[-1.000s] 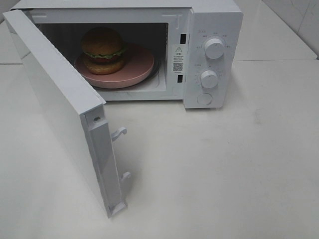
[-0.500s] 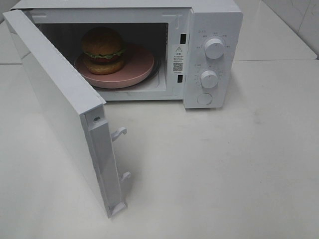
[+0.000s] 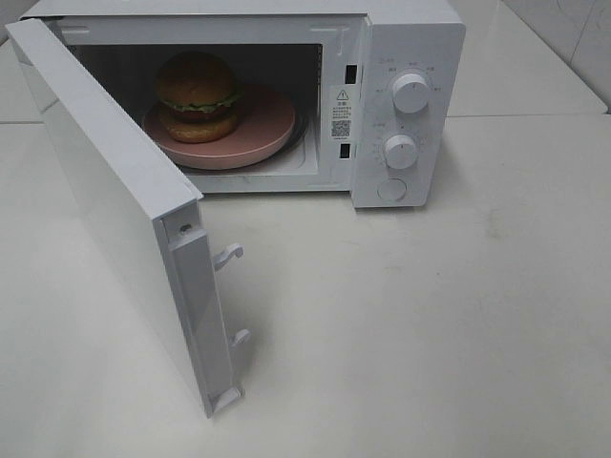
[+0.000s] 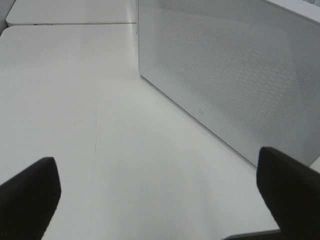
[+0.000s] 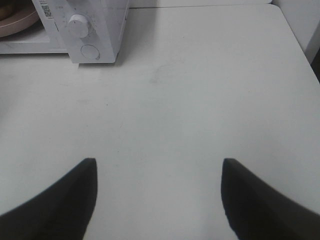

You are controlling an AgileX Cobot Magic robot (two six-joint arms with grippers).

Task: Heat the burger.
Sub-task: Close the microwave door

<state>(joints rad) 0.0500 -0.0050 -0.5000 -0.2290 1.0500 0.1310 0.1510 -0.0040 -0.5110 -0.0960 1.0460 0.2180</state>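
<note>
Exterior high: inside the microwave (image 3: 410, 29), resting on the pink plate (image 3: 267, 129) toward the left of the cavity: the burger (image 3: 198, 95). Swung wide out toward the camera: the door (image 3: 105, 200), with two latch hooks (image 3: 229, 254) bare on its free edge. No arm or gripper anywhere in this view. Judged as the step in hand: shutting the door, with the upper knob (image 3: 410, 93) and lower knob (image 3: 401, 151) to set afterwards. To do it well: press flat against the door's outer face near the free edge, far from the hinge; follow the hinge's arc; push until both hooks seat in their slots. Avoid shoving the whole microwave back across the table (image 3: 458, 315).

Left wrist: left gripper (image 4: 159, 187) with fingers spread wide, holding nothing, low over the table and near the door's perforated outer face, so probably well placed for the push. Shows that outer face, also visible from the high camera; shows neither burger nor knobs.

Right wrist: right gripper (image 5: 160, 200) parted fairly wide, likewise empty, over bare table well apart from the microwave. Shows the lower knob, the round button (image 5: 90, 51) beneath it and a sliver of plate rim. No door here.
</note>
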